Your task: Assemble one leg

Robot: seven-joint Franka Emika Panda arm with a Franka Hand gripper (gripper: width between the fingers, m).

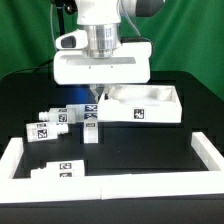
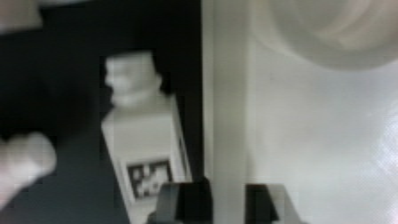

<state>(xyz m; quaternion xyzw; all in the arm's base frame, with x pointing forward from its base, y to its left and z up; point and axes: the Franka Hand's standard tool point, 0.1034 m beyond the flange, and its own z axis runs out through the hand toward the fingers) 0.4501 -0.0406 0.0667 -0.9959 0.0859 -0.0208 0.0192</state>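
Legs [image 1: 42, 128], four (one near the gripper [image 1: 97, 96]); white panel [image 1: 165, 110], one.

- Large white square panel [image 1: 141, 104] with a raised rim, held by the gripper above the table toward the exterior view's right, open side up
- One black-and-white square tag [image 1: 139, 113] on the panel's near wall
- Black table [image 1: 140, 150], matte
- Low white rail [image 1: 110, 187] along the table's near edge, turning back at both ends like a shallow U
- Plain green backdrop [image 1: 190, 40] behind the table
- In the wrist view, blurred: the panel's white wall [image 2: 221, 110] seen edge-on, pale inner floor beside it, a faint round shape [image 2: 338, 30] there
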